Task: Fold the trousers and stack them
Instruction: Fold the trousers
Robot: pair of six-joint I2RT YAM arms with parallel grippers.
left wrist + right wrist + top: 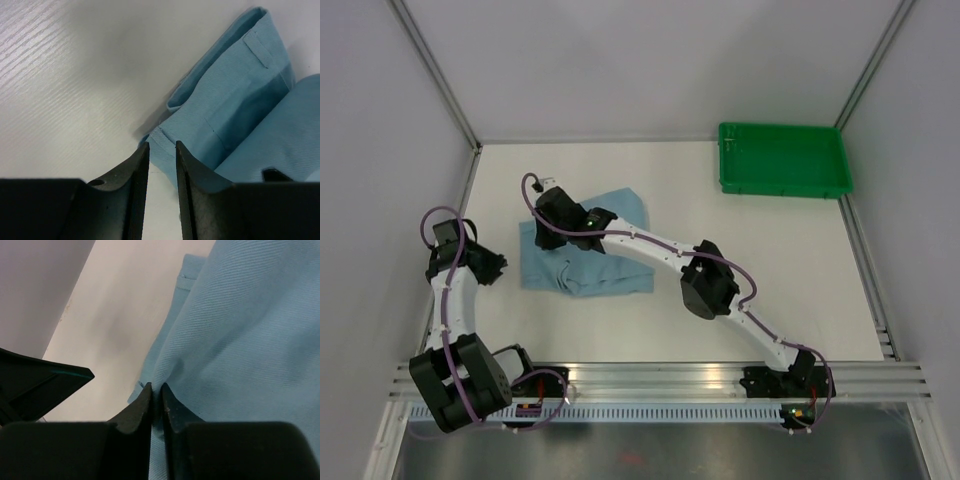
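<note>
Between the tips of your right hand, all but closed, the trousers could unfold if lifted; left hand slightly parted, empty.

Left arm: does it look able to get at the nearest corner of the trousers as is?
Probably yes. The left gripper is low over the table, jaws apart and empty, with a corner of the trousers just past its tips. The right gripper is farther along the cloth, out of that path.
</note>
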